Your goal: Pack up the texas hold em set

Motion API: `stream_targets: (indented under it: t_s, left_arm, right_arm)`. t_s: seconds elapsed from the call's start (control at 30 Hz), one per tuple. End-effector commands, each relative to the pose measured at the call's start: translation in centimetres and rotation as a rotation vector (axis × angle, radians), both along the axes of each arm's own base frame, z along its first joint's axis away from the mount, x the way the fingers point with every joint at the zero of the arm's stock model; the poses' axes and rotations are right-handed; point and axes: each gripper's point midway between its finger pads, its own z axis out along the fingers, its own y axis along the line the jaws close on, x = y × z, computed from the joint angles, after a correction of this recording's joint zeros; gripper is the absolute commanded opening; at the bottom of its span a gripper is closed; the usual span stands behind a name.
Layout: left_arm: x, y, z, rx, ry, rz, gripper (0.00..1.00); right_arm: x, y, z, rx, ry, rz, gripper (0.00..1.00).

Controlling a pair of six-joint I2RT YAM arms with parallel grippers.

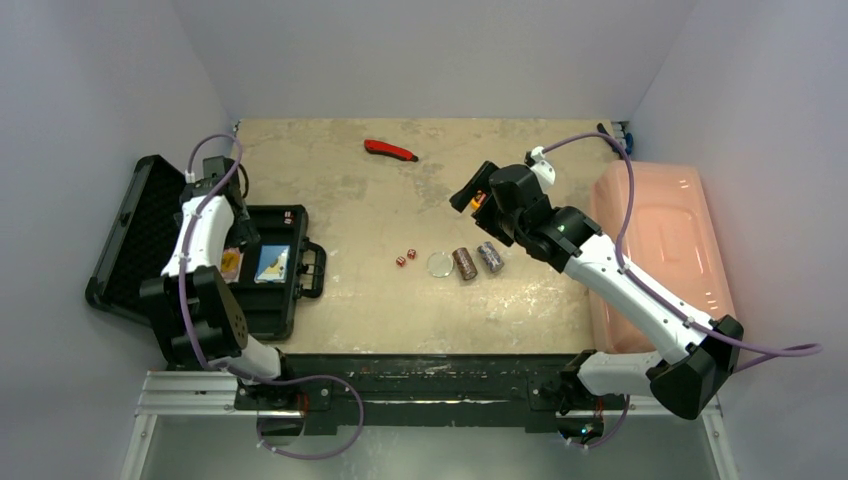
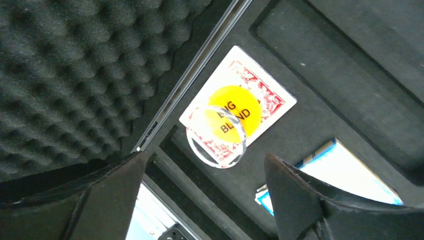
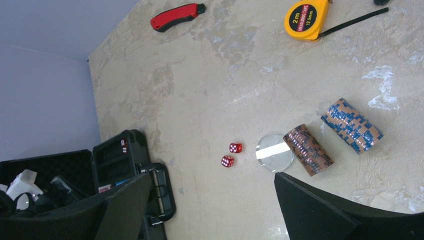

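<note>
The black case (image 1: 270, 300) lies open at the left, its foam lid (image 2: 60, 75) folded back. Inside are a red card deck (image 2: 272, 97) with a yellow "BIG BLIND" disc (image 2: 235, 112), a clear round disc (image 2: 216, 145) overlapping them, and a blue deck (image 2: 345, 172). My left gripper (image 2: 205, 200) hangs open and empty above them, over the case (image 1: 240, 240). Two striped chip rolls (image 3: 308, 149) (image 3: 352, 125), a clear disc (image 3: 274, 152) and two red dice (image 3: 231, 154) lie on the table. My right gripper (image 3: 212, 210) is open and empty, raised above them (image 1: 462, 197).
A red-handled tool (image 1: 390, 150) lies at the table's back. A yellow tape measure (image 3: 306, 19) lies behind the chip rolls. A pink translucent bin (image 1: 660, 240) stands along the right edge. The case handle (image 3: 159, 190) points toward the dice.
</note>
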Motion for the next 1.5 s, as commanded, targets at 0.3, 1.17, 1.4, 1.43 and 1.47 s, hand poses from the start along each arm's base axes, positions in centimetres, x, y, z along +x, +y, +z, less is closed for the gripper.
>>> stream_targets:
  t_s: [0.3, 1.17, 1.4, 1.43, 1.47]
  left_arm:
    - [1.8, -3.7, 4.6, -0.110, -0.355, -0.143, 1.00]
    - [1.8, -11.0, 9.4, -0.311, -0.688, -0.375, 1.00]
    - [2.1, -13.3, 10.7, -0.362, -0.738, -0.471, 0.98]
    - [2.1, -13.6, 10.7, -0.367, -0.740, -0.477, 0.98]
    - [2.1, -13.8, 10.8, -0.374, -0.747, -0.486, 0.98]
  right_arm:
    - [0.3, -1.2, 1.4, -0.037, -0.077, -0.009, 0.99]
    - [0.3, 1.8, -6.3, -0.424, 0.034, 0.426, 0.99]
    - [-0.1, 3.4, -9.1, -0.493, 0.129, 0.435, 0.99]
    - [-0.2, 3.4, -9.6, -0.497, 0.152, 0.416, 0.99]
    - [-0.2, 3.5, -10.2, -0.499, 0.176, 0.403, 0.99]
